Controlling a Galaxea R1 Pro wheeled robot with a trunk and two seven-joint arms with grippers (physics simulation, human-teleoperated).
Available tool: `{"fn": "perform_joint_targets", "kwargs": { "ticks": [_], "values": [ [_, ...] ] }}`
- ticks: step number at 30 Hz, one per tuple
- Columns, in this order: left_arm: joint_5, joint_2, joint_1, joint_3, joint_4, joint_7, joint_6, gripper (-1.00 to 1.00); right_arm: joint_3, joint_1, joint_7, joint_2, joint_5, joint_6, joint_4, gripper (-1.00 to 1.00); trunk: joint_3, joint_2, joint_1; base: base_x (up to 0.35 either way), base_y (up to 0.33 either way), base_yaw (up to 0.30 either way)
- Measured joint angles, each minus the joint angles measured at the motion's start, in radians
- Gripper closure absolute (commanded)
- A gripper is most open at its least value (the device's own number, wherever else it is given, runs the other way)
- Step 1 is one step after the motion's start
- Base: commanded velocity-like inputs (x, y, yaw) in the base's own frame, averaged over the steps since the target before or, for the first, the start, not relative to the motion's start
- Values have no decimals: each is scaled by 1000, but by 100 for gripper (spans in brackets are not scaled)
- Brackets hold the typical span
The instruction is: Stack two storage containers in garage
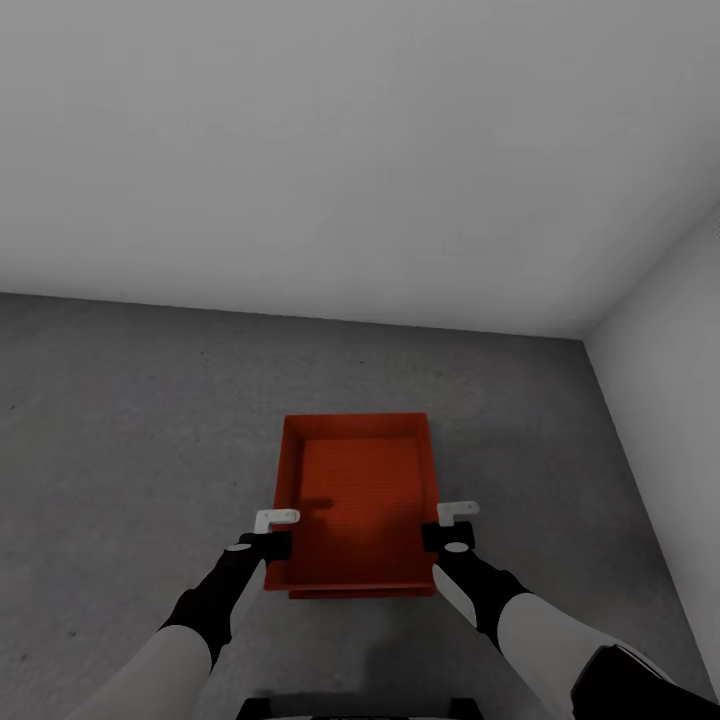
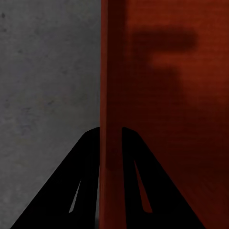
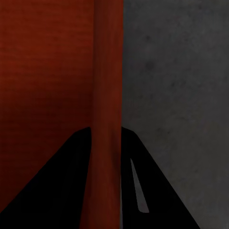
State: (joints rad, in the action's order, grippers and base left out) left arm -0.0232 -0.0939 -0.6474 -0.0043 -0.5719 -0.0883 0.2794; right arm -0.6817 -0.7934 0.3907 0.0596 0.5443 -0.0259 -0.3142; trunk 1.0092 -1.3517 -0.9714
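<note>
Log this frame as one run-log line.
Place: grey concrete floor | object: orange-red rectangular bin | left hand: shut on left wall | right hand: shut on right wall

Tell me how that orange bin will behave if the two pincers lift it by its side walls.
The bin looks empty, so probably light. Its walls are thin, so they may flex where the left pincer and right pincer pinch them. Held on both long sides, it should stay fairly level.

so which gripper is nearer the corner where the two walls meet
Right. The right gripper grips the bin's wall on the corner side; the left gripper grips the opposite wall, farther away.
</note>
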Motion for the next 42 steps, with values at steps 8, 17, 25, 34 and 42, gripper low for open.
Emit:
{"fn": "perform_joint_targets", "kwargs": {
  "ticks": [8,17,25,34,42],
  "values": [
    [1,0,0,1,0,0,0,100,0,0,0,0,0,0,0,100,19,-42,-23,0,0,0],
    [2,0,0,1,0,1,0,100,0,0,0,1,0,1,1,100,19,-42,-23,0,0,0],
    [0,0,0,0,0,0,0,100,1,0,-1,0,0,1,1,100,19,-42,-23,0,0,0],
    [0,0,0,0,0,0,0,100,0,0,-1,0,1,1,1,100,19,-42,-23,0,0,0],
    [1,0,0,0,0,0,0,100,0,0,-1,1,0,2,2,100,34,-77,-42,0,0,0]
  ]
}}
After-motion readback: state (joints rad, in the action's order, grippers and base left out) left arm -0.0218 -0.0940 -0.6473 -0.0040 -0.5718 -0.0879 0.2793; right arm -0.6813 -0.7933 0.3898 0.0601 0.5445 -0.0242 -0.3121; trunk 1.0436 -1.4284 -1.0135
